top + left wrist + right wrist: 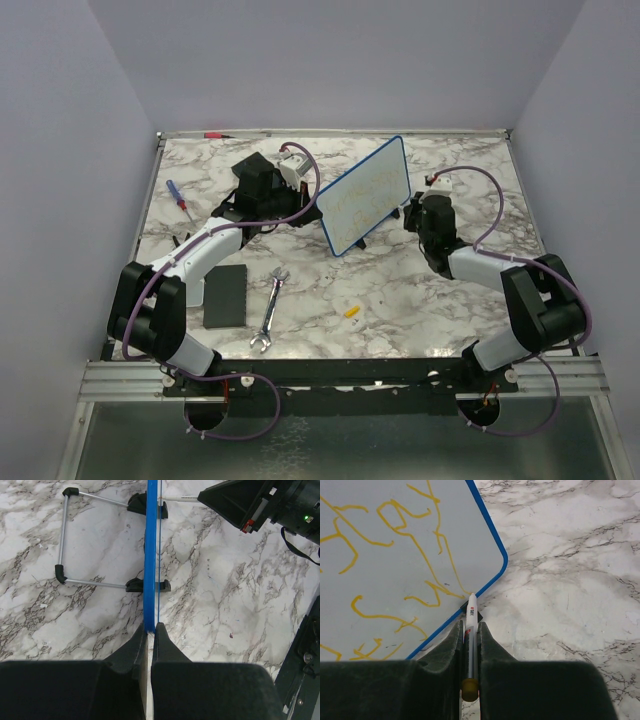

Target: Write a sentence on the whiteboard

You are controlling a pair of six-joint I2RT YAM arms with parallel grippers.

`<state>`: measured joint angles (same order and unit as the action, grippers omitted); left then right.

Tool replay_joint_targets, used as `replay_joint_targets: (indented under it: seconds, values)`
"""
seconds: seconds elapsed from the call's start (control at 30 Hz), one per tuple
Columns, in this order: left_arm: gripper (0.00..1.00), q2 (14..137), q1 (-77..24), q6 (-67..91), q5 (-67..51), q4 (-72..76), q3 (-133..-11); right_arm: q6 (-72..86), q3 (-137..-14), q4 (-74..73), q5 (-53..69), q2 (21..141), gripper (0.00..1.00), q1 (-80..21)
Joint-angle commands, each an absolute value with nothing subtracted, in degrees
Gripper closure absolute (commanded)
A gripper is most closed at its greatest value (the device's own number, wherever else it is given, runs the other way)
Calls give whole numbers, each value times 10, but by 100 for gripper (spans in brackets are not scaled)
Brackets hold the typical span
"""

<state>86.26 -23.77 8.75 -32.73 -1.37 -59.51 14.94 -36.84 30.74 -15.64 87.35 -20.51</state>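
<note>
The board (365,195) stands upright on its wire stand (62,540) in the far half of the worktop (420,300), about midway between the left and right edges, its white face turned toward the right arm. The left gripper (150,630) has its jaws closed on the thin blue frame at the board's left edge. This is probably to brace the light, propped board so that pen pressure neither pushes it back nor swings it round. The right gripper (471,630) has its jaws closed on a marker (471,615), held lengthwise with the tip pointing forward. That lets the arm press the tip into the face and draw strokes by moving the wrist. The tip sits by the lower right corner of the board, just at the blue frame where a yellow stroke ends; whether it touches the surface cannot be told. Yellow writing (405,540) covers the face in several rows, so the sentence looks largely or wholly written. A wrench (270,310), a black pad (225,295) and a small yellow piece (351,310) lie toward the near edge, and a screwdriver (177,193) lies by the left edge, all well apart from the board and out of the arms' way.
</note>
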Motion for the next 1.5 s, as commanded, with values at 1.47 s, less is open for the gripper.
replay_joint_targets:
  seconds: [1.47]
  values:
    - [100, 863, -243, 73, -322, -43, -596, 145, -403, 316, -201, 888, 99, -193]
